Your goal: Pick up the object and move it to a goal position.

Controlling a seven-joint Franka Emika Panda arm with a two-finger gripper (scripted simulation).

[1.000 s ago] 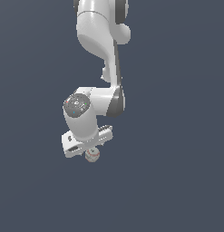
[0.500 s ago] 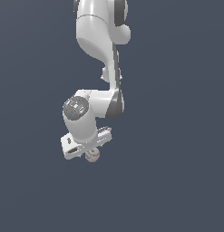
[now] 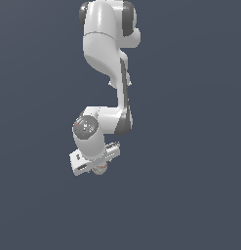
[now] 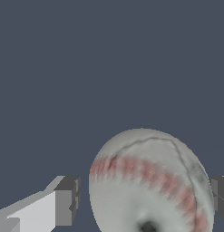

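The object, a white ball (image 4: 149, 181) with red stitch marks, lies between my gripper's (image 4: 145, 199) two fingers in the wrist view. One finger (image 4: 68, 199) stands a small gap off the ball. The other finger (image 4: 220, 195) is at the ball's edge on the far side. The jaws are wide apart and straddle the ball. In the exterior view the ball (image 3: 99, 169) shows only as a small part just under the gripper (image 3: 96, 167), mostly hidden by the hand.
The white arm (image 3: 105, 49) reaches down from the top of the exterior view over a plain dark grey-blue ground (image 3: 190, 195). Nothing else is in view.
The hand has come down a little over the ball. The ball has stayed in place.
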